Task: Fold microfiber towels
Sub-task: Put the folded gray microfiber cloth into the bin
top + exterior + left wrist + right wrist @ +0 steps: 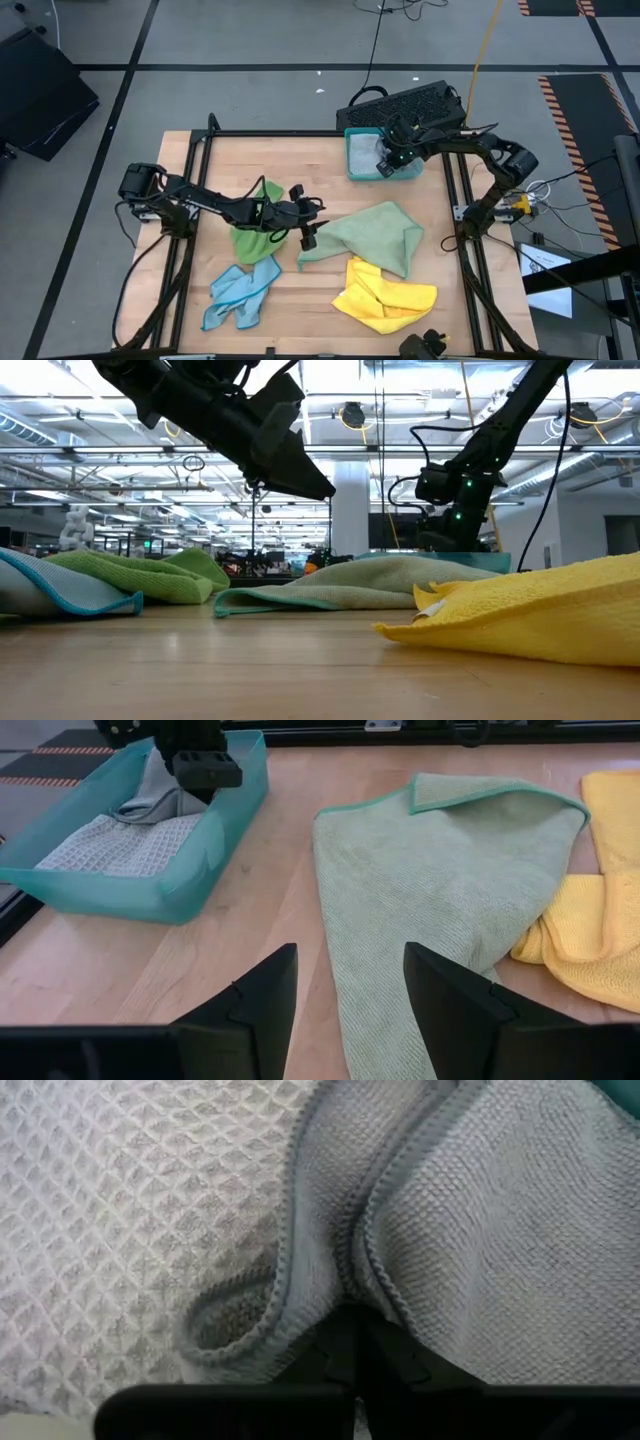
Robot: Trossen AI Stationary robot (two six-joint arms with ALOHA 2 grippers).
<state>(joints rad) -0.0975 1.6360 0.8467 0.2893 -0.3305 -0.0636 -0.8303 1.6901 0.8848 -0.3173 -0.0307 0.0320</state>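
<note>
My left gripper (305,225) is open and empty above the table; it also shows in the left wrist view (350,1005), over the near corner of the pale green towel (440,870). The pale green towel lies flat mid-table (372,235). A bright green towel (255,240), a light blue towel (240,295) and a yellow towel (385,295) lie crumpled on the table. My right gripper (355,1350) is down inside the teal tray (352,165), shut on a grey towel (500,1230). My right gripper pinches a fold of the grey towel where two hemmed edges meet (345,1280), between its two fingers. The fingers come from above, pointing down. The towel rises in a peak to the fingers (150,790). The rest of it lies in the tray on a white waffle cloth (130,1210).
The teal tray (190,870) stands at the table's far right and holds the white waffle cloth (120,845). A black keyboard-like box (405,105) lies beyond the far edge. Bare wood (300,170) shows between the tray and the towels.
</note>
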